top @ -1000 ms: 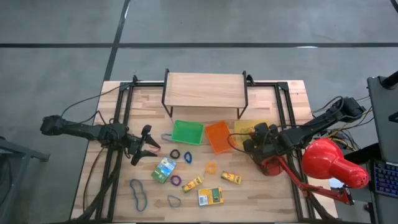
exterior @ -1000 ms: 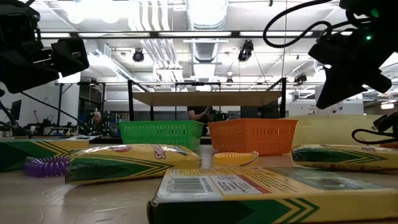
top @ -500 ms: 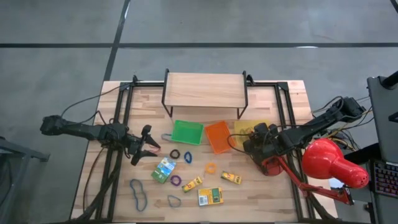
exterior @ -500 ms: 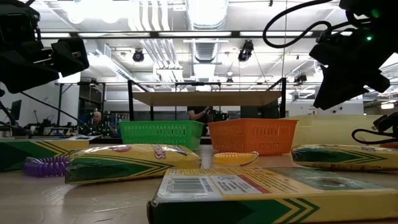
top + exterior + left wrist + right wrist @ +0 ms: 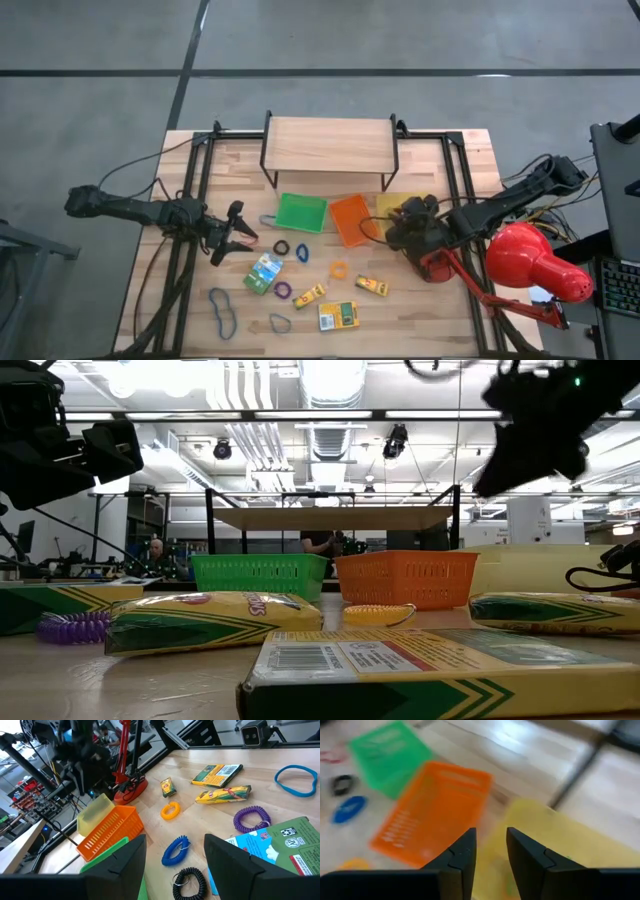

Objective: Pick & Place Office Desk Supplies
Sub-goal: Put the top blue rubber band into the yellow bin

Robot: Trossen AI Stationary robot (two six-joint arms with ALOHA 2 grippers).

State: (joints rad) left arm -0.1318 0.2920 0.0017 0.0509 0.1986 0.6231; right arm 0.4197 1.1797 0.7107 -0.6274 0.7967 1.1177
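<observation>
My right claw point(image 5: 392, 232) hung over the yellow tray point(image 5: 400, 206), fingers point(image 5: 457, 855) slightly parted, holding nothing. My left claw point(image 5: 238, 238) waited half open. In front of the orange tray point(image 5: 349, 217) lay crayon boxes point(image 5: 210, 619); their print was unreadable

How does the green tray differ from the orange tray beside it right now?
The green tray sits square to the table edge; the orange tray is turned at an angle. The green one lies nearer the left arm, the orange one nearer the right tool, which hovers by its far side. In the high view both show nothing inside. Both are small, open-topped plastic baskets with slotted walls, standing side by side in front of the wooden shelf.
</observation>
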